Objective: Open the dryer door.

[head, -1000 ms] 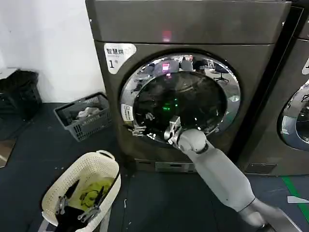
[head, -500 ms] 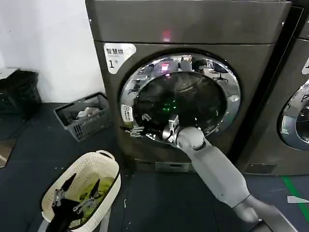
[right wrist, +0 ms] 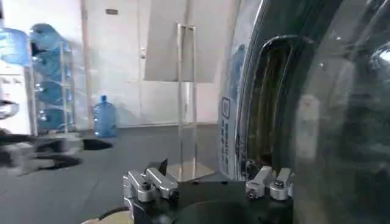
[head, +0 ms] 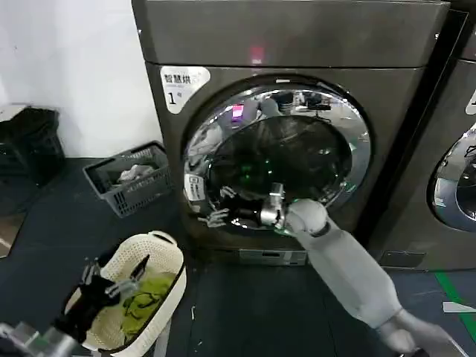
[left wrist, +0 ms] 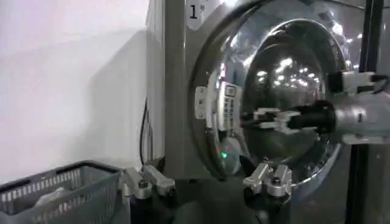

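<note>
Chrome-ringed dryer door (head: 277, 158) edge sits between the right tool's (head: 216, 209) parted fingers.

My head camera looks down at the dryer door (head: 277, 155). The right wrist camera faces that door close up, the left one from farther back.

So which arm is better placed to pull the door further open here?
The right. The right gripper is already at the dryer door by its left rim, while the left gripper hangs low over the white laundry basket, away from the door.
</note>
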You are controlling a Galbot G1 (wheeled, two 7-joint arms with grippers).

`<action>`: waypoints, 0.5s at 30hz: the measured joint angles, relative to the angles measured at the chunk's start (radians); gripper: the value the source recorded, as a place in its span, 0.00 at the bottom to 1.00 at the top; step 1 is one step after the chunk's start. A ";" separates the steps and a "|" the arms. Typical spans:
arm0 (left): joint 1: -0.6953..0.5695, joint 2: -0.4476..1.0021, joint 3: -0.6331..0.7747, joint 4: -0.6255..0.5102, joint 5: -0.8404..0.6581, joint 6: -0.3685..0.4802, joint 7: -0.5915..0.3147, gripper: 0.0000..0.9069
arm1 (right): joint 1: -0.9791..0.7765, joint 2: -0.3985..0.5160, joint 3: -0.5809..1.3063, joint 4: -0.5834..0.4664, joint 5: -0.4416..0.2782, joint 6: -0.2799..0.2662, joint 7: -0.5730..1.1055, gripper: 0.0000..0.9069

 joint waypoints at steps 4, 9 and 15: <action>-0.035 0.064 0.023 0.044 -0.046 0.011 0.008 1.00 | -0.030 -0.026 0.018 0.038 0.000 0.000 -0.075 1.00; -0.086 0.154 0.055 0.075 -0.177 0.051 -0.006 1.00 | -0.066 -0.060 0.042 0.073 -0.003 0.001 -0.157 1.00; -0.174 0.225 0.108 0.133 -0.229 0.043 0.036 1.00 | -0.130 -0.107 0.103 0.129 0.006 0.012 -0.290 1.00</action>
